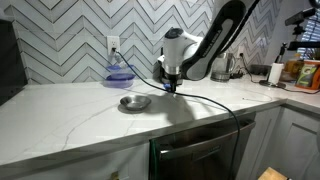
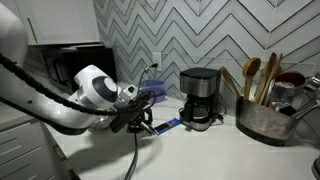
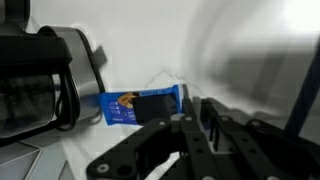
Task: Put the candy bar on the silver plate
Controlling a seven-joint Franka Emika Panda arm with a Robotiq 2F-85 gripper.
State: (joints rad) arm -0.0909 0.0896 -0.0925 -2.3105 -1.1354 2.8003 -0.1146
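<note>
Blue in its wrapper with a darker middle, the candy bar point(image 3: 140, 106) lies flat on the white table point(image 3: 250, 60), just in front of the coffee maker point(image 3: 40, 80). In an exterior view the candy bar point(image 2: 167, 124) shows as a short blue strip at the foot of the coffee maker point(image 2: 200, 97), its far end touching the coffee maker's base.

The gripper point(image 2: 143, 122) hangs low over the table, close beside the bar on the side away from the coffee maker. In the wrist view the gripper point(image 3: 185, 112) fills the lower part of the picture; its jaws stand apart with nothing between them, and the bar lies just beyond their tips.

The silver plate point(image 1: 134, 102) sits on the table well apart from the coffee maker, past the gripper point(image 1: 172, 87), and holds nothing. A blue bowl point(image 1: 119, 74) stands near the plate, closer to the tiled wall point(image 1: 70, 40). On the other side of the coffee maker stands a grey pot point(image 2: 262, 120) with wooden spoons point(image 2: 255, 75) upright in it.
</note>
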